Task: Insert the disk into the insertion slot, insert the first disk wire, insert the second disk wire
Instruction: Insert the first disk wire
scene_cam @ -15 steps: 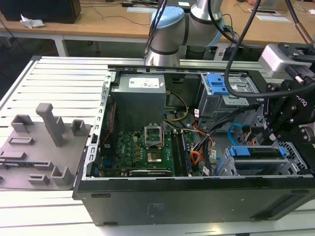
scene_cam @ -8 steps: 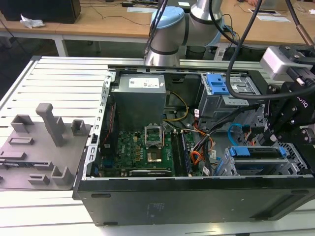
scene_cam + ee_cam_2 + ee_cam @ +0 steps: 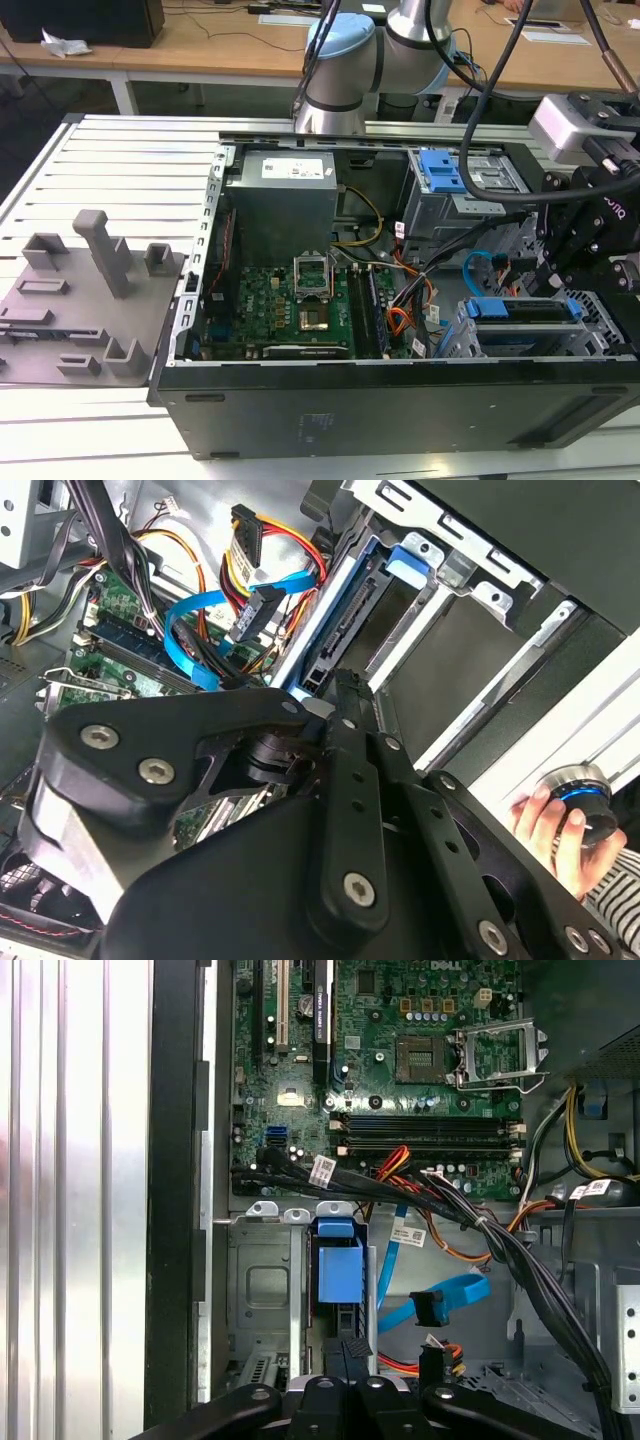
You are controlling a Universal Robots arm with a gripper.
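Gripper (image 3: 348,1348), its fingers pressed together, is hanging just over the end of the disk (image 3: 338,1268), which is sitting on edge inside the slot (image 3: 262,1290) of the open case (image 3: 350,410), a loose blue cable (image 3: 440,1302) lying near it.

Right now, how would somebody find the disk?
Find the open computer case, then the low grey insertion slot in its near corner on the exterior view's right. The disk sits inside. Unlike the blue latches on the taller cage, its blue rail lies low.
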